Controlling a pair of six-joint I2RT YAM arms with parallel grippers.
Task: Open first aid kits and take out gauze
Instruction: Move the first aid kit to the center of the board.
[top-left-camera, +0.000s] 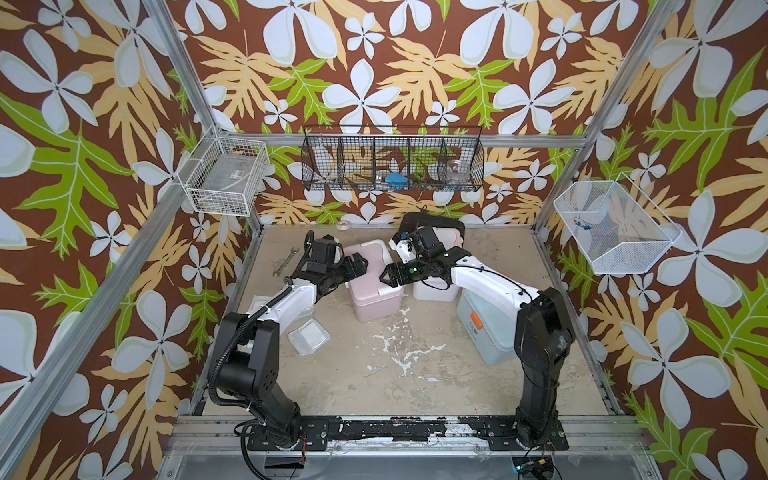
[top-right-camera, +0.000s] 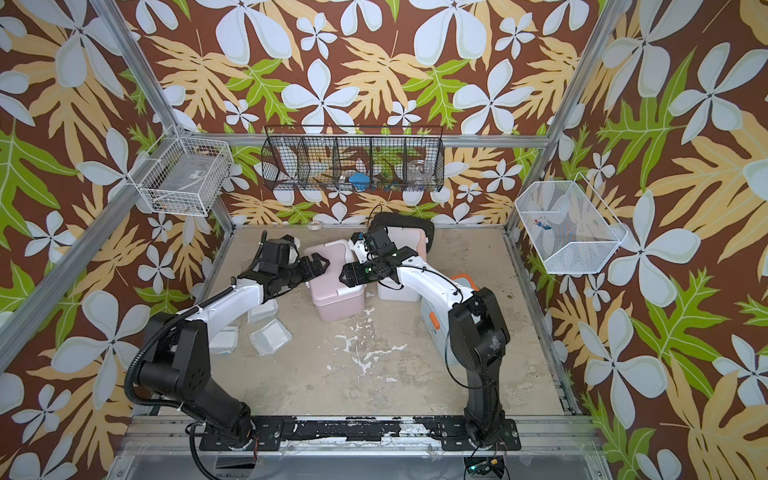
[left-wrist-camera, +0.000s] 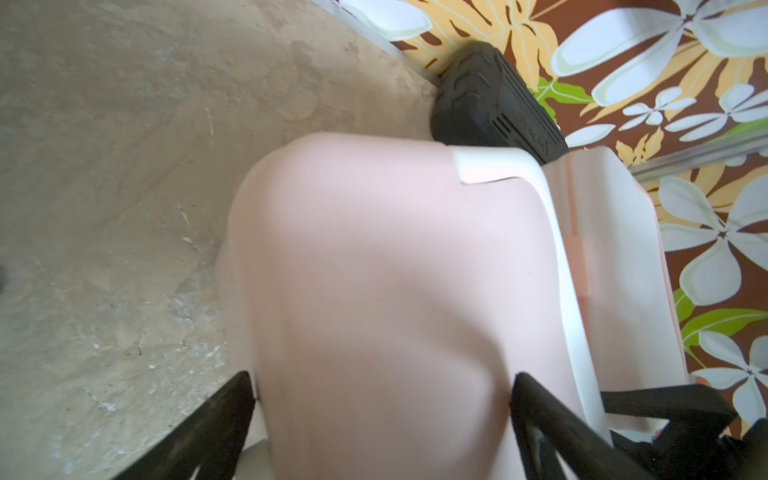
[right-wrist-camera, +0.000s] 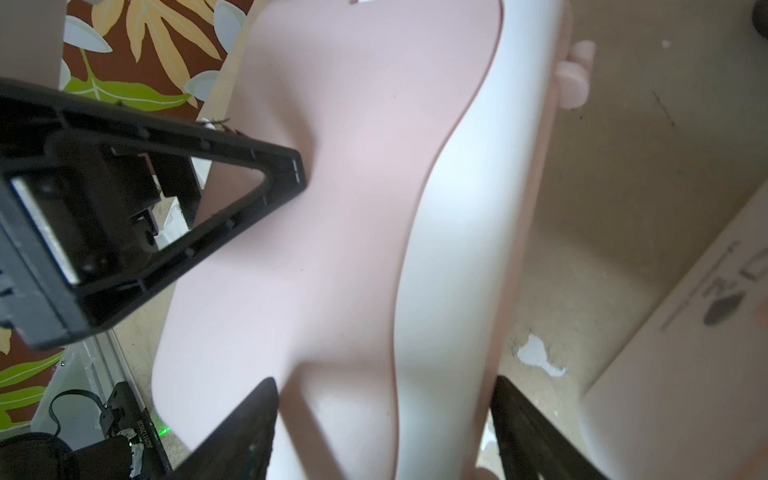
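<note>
Top view, gauze packets (top-left-camera: 309, 336): lying beside the left arm.
Light blue kit (top-left-camera: 486, 328): by the right arm.
Pink kit (top-left-camera: 374, 291): lid down; left gripper (top-left-camera: 359, 266) and right gripper (top-left-camera: 390, 276) jaws spread, straddling opposite ends.
Technique: brace the body with one gripper, release the latch, then lift.
White-peach kit (top-left-camera: 434, 291): behind.

Wrench (top-left-camera: 286, 262) lies apart from, seemingly, a tape roll (top-left-camera: 344, 225).
</note>
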